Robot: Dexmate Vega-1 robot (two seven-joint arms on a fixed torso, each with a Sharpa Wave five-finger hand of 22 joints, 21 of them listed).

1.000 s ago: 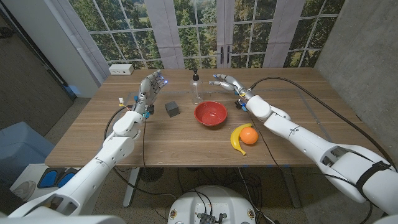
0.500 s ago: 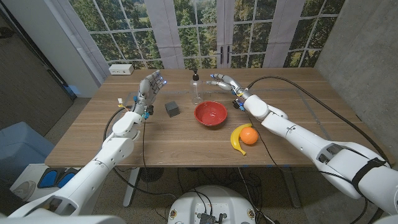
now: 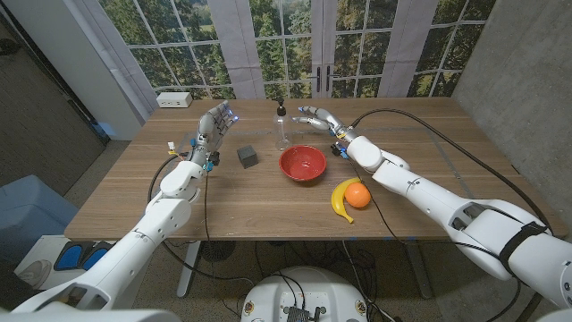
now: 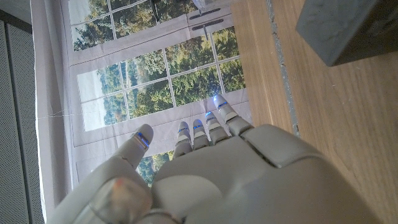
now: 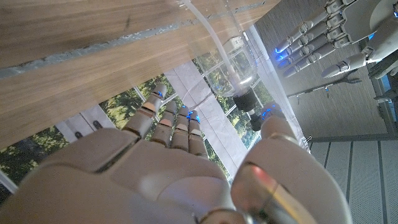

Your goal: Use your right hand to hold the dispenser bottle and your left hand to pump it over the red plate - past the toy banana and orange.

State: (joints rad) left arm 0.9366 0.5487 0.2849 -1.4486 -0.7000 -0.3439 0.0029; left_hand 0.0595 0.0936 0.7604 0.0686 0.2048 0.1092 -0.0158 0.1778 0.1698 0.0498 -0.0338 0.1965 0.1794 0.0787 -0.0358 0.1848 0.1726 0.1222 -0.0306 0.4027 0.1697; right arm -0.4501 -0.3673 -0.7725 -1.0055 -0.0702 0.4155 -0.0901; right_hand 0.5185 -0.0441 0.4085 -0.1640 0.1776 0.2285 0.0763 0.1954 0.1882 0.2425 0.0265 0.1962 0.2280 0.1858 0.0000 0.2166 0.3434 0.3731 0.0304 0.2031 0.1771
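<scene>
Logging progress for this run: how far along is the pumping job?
Early stage. Nothing looks done: the bottle stands free behind the red plate. In hand: the right robot hand is open beside the bottle, not yet gripping. The left robot hand hovers open, apart from the pump. Left: grip, hold over the plate, pump.

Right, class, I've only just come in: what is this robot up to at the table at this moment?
The right hand is open beside the clear dispenser bottle, not yet gripping it. The left hand waits raised and open, well to the other side, near a dark block. The red plate sits in front of the bottle, with the toy banana and orange nearer the robot.
</scene>
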